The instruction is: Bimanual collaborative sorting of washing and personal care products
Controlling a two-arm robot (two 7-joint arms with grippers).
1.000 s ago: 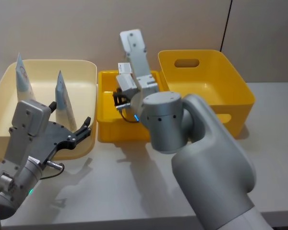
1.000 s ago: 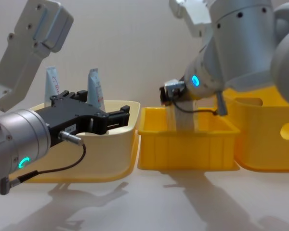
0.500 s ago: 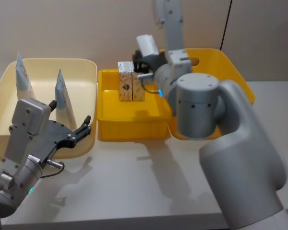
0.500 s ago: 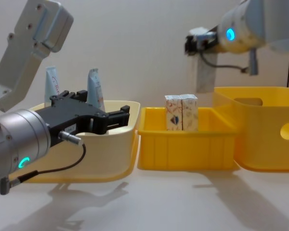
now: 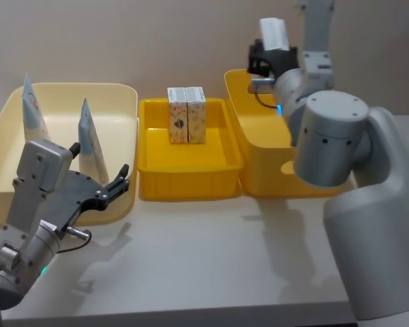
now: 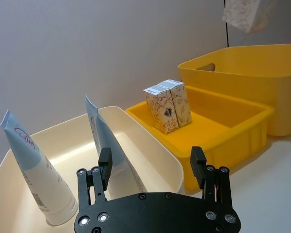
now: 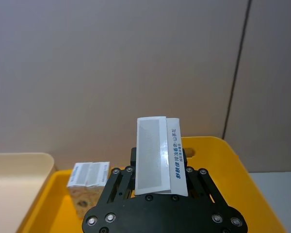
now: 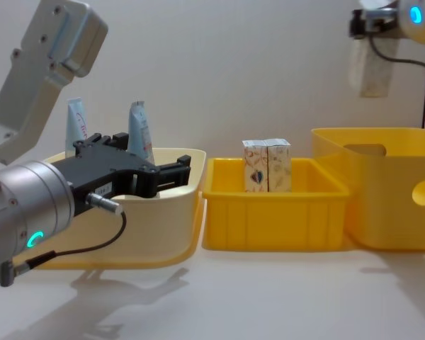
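Two pale tubes with red lettering (image 5: 33, 109) (image 5: 90, 137) stand in the cream bin (image 5: 116, 95). Two printed boxes (image 5: 186, 125) stand side by side at the back of the small yellow bin (image 5: 191, 184). My right gripper (image 5: 273, 42) is high above the large yellow bin (image 5: 313, 82), shut on a third whitish box (image 8: 366, 71), which hangs below it; the right wrist view shows that box (image 7: 157, 155) between the fingers. My left gripper (image 5: 99, 187) hovers open at the cream bin's near right corner, holding nothing; the left wrist view shows the tubes (image 6: 36, 179) just beyond it.
The three bins stand in a row at the back of the pale table (image 5: 211, 259), cream on the left, large yellow with handle cut-outs on the right. A wall rises right behind them. Bare tabletop lies in front of the bins.
The right gripper has risen from the small yellow bin and swung right with its box, from beside the two standing boxes to high over the large yellow bin. The left arm has not moved.
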